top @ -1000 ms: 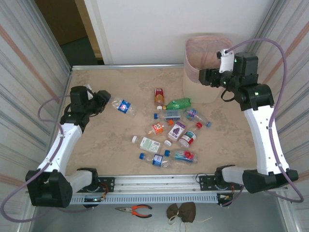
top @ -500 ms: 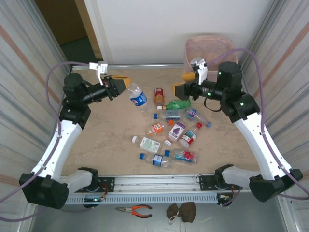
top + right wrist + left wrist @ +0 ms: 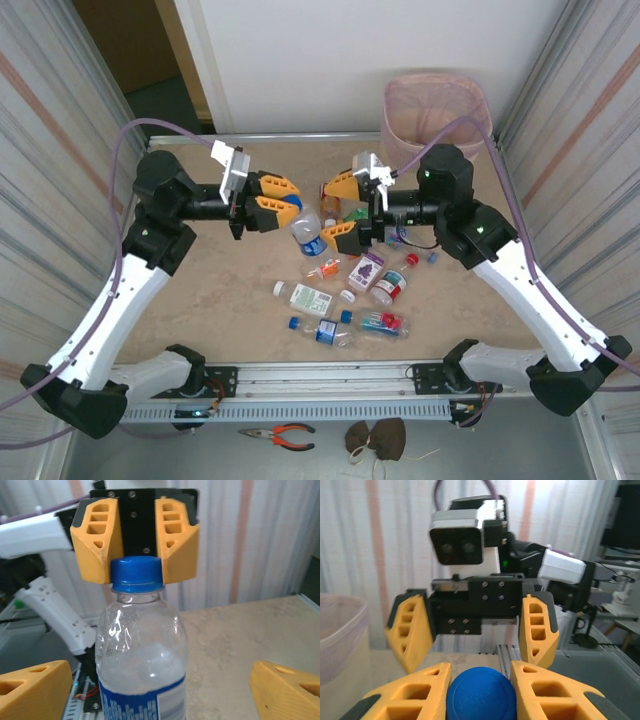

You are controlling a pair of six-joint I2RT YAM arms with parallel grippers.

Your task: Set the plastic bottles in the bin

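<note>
Hanging mid-frame by its blue cap from the pinching left gripper, the clear bottle sits between the wide fingers of the right gripper. Letting go early could drop it short of the upper-right bin.

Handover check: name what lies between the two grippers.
A clear blue-capped bottle, its cap pinched by the left gripper, its body between the open jaws of the right gripper; the right wrist view shows it.

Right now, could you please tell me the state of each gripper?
Left gripper: shut on the blue-capped bottle, held by its cap.
Right gripper: open, jaws spread wide toward that bottle, not gripping it.
</note>
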